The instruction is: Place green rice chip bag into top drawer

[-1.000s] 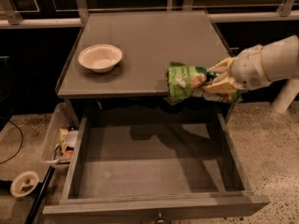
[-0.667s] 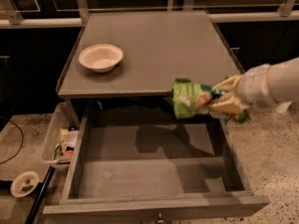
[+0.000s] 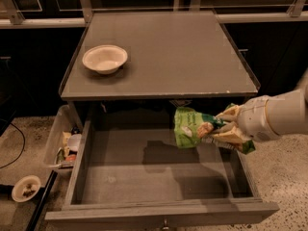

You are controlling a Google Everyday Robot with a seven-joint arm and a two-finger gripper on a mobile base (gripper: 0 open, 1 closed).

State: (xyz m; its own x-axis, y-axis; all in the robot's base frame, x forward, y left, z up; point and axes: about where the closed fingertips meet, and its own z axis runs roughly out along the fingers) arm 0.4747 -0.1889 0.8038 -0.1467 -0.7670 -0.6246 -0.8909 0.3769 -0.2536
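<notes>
Just below the front edge of the table (image 3: 168,42), toward its right corner, the gripper (image 3: 219,129) is hovering over the open top drawer (image 3: 139,174), its jaws pinching the green rice chip bag (image 3: 188,126), which is hanging above the drawer's right half.

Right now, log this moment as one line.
gripper: shut on green rice chip bag | position: above open top drawer | bag: not yet released | white bowl: on cabinet top

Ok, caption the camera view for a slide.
The gripper holds the green rice chip bag above the open top drawer; white bowl sits on the cabinet top.
</notes>
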